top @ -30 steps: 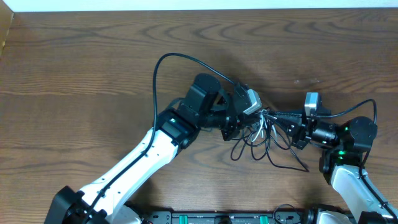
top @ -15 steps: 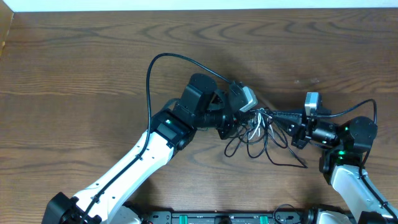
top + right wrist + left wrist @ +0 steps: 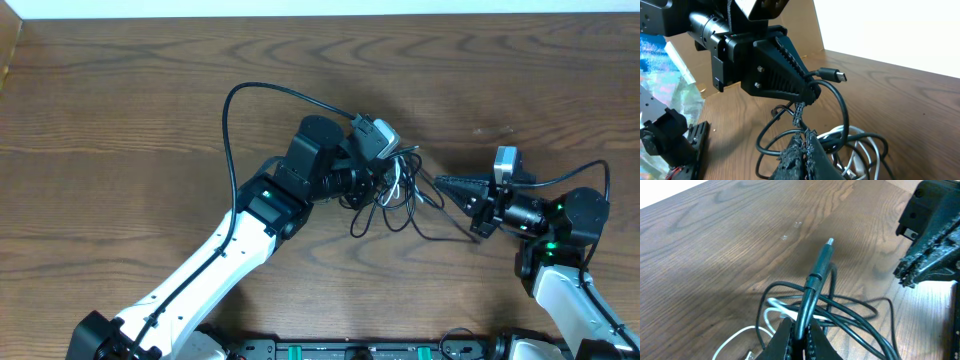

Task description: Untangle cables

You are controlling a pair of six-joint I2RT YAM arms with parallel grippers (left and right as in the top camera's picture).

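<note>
A tangle of thin black cables [image 3: 375,215] and a short white cable [image 3: 398,178] hangs over the table's middle. My left gripper [image 3: 388,183] is shut on one black cable just behind its plug [image 3: 829,242]. The jaws [image 3: 799,330] pinch the cable's thick end [image 3: 812,282], and the plug sticks up past them. The black loops [image 3: 855,312] and the white cable [image 3: 740,335] hang below. My right gripper [image 3: 442,182] is shut with nothing visibly between the jaws [image 3: 803,137]. It sits just right of the tangle [image 3: 770,135], facing my left gripper [image 3: 810,92].
The left arm's thick black cord [image 3: 240,95] arcs over the table behind the arm. The right arm's cord [image 3: 590,168] loops at the right. One thin black strand [image 3: 455,238] trails toward the right arm's base. The table's far edge [image 3: 320,17] runs along the top.
My left gripper has moved left and back with its cable, dragging the tangle away from the right gripper. The right gripper stayed in place, and its tips now lie outside the bundle.
</note>
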